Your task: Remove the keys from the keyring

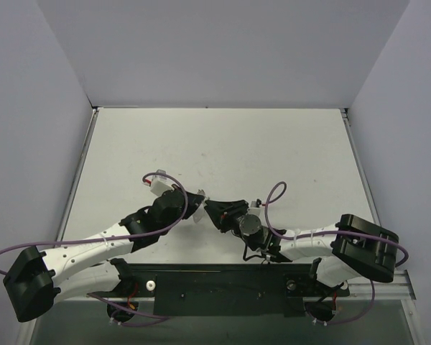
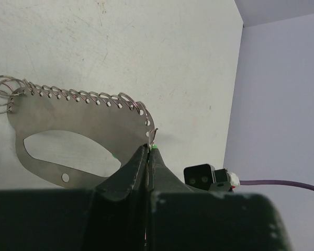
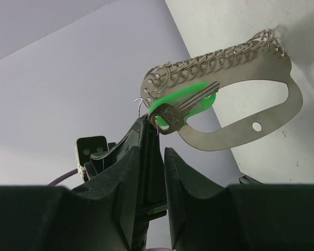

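**Two arms, one key.** The robot's arms meet near the middle of the bench (image 1: 223, 144), the left reaching in from 8 o'clock and the right from 4 o'clock, with the keyring (image 3: 240, 70) held between them. The left gripper (image 2: 148, 150) has its jaws pressed fully together on the plate's end. The right gripper (image 3: 156, 136) has its jaws drawn to a narrow slit at the head of the key (image 3: 186, 104); whether they actually pinch it cannot be told.

The work appears to be at the separating step, with one arm bracing the plate. The next move likely calls for a firm hold on the key's head, then working its small wire ring (image 3: 139, 104) free.

The keyring is a flat grey oblong plate with an oval opening and split rings (image 2: 68, 94) threaded along its scalloped edge. In the right wrist view the silvery key, with a green piece under it, lies across its 9 o'clock end, blade pointing to 2 o'clock.
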Robot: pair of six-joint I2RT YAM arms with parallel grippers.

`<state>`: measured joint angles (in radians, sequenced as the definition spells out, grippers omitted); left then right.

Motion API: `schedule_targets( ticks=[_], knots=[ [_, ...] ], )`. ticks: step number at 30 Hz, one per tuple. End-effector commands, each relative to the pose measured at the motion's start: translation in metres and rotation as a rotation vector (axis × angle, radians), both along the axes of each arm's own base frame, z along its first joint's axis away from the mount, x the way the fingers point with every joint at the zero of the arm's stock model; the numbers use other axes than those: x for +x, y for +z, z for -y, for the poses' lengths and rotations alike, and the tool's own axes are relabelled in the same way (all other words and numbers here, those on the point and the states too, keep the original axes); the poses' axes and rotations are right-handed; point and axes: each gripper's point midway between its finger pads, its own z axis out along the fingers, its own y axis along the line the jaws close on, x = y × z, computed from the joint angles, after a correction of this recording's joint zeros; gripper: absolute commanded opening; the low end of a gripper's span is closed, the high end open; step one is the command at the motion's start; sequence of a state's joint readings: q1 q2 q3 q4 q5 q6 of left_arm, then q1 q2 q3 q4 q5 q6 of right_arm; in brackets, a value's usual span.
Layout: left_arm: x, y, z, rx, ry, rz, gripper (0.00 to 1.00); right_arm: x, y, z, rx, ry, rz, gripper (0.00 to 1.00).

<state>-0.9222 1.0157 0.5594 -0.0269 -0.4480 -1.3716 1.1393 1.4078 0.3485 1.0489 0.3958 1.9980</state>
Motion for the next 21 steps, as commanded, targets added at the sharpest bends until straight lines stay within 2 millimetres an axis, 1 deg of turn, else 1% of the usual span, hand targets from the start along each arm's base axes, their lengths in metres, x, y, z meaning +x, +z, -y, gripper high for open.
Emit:
schedule_targets(
  ticks=[1, 2, 3, 4, 5, 7, 9, 10, 11, 12, 13, 14, 15, 16, 17, 20, 21],
  knots=[
    [0.006, 0.045, 0.01, -0.03, -0.04, 0.112, 0.0, 0.012, 0.024, 0.005, 0.124, -0.021, -0.004, 0.23],
    [0.004, 0.038, 0.006, 0.009, -0.041, 0.097, 0.0, 0.012, 0.026, 0.003, 0.104, 0.015, 0.007, 0.23],
    [0.005, 0.043, 0.005, 0.009, -0.04, 0.101, 0.0, 0.014, 0.028, 0.001, 0.088, 0.036, 0.013, 0.24],
    [0.004, 0.04, 0.003, 0.021, -0.038, 0.089, 0.0, 0.014, 0.028, -0.003, 0.053, 0.086, 0.038, 0.24],
    [0.004, 0.042, 0.002, 0.016, -0.038, 0.092, 0.0, 0.014, 0.032, -0.007, 0.044, 0.108, 0.055, 0.24],
    [0.004, 0.047, 0.004, 0.003, -0.047, 0.095, 0.0, 0.012, 0.035, -0.012, 0.008, 0.167, 0.106, 0.24],
    [0.003, 0.05, 0.005, -0.01, -0.056, 0.09, 0.0, 0.008, 0.037, -0.009, 0.01, 0.187, 0.164, 0.24],
    [0.003, 0.05, 0.005, -0.008, -0.056, 0.086, 0.0, 0.009, 0.032, -0.005, 0.007, 0.174, 0.164, 0.24],
    [0.002, 0.051, 0.005, -0.009, -0.059, 0.081, 0.0, 0.008, 0.039, -0.002, 0.029, 0.167, 0.209, 0.25],
    [0.002, 0.051, 0.005, -0.02, -0.054, 0.076, 0.0, 0.007, 0.038, -0.002, 0.026, 0.172, 0.224, 0.25],
    [0.001, 0.051, 0.006, -0.023, -0.06, 0.07, 0.0, 0.004, 0.047, -0.004, 0.04, 0.192, 0.269, 0.25],
    [0.002, 0.05, 0.006, -0.035, -0.051, 0.059, 0.0, 0.002, 0.046, -0.007, 0.027, 0.208, 0.29, 0.25],
    [0.001, 0.05, 0.007, -0.033, -0.057, 0.054, 0.0, -0.002, 0.052, -0.011, 0.026, 0.238, 0.328, 0.24],
    [0.001, 0.05, 0.006, -0.028, -0.054, 0.047, 0.0, -0.003, 0.053, -0.013, 0.024, 0.244, 0.338, 0.24],
    [0.001, 0.046, 0.005, -0.013, -0.052, 0.027, 0.0, -0.004, 0.055, -0.012, 0.027, 0.246, 0.353, 0.24],
    [0.0, 0.049, 0.008, -0.025, -0.062, 0.027, 0.0, -0.004, 0.058, -0.01, 0.041, 0.249, 0.377, 0.24],
    [0.0, 0.05, 0.008, -0.027, -0.067, 0.025, 0.0, -0.01, 0.061, -0.011, 0.051, 0.283, 0.396, 0.24]
  ],
)
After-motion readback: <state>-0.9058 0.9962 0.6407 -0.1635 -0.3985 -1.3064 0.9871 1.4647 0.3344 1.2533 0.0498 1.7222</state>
